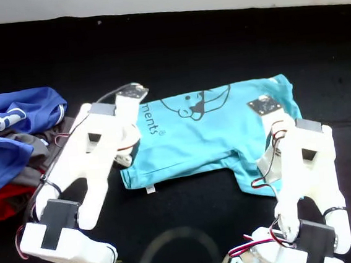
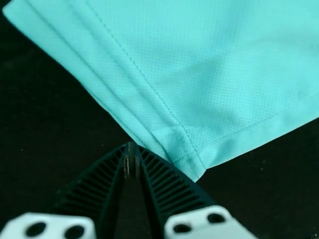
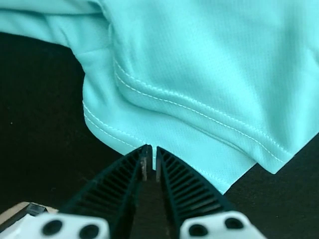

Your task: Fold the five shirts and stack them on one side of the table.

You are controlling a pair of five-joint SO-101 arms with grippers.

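We hold both grippers at the edges of the teal shirt (image 1: 207,134), which lies folded in half on the black table (image 1: 174,51).

The left gripper (image 2: 130,152) has its tips pressed together right at the shirt's hem corner; we cannot tell if cloth is caught. The right gripper (image 3: 150,153) is just over the stitched hem, a sliver of teal showing between its tips. Farther left, a heap of blue, grey and red shirts (image 1: 15,141) sits at the table's side.

white arms (image 1: 91,155), black ribbed pincers (image 2: 131,149) (image 3: 150,151)
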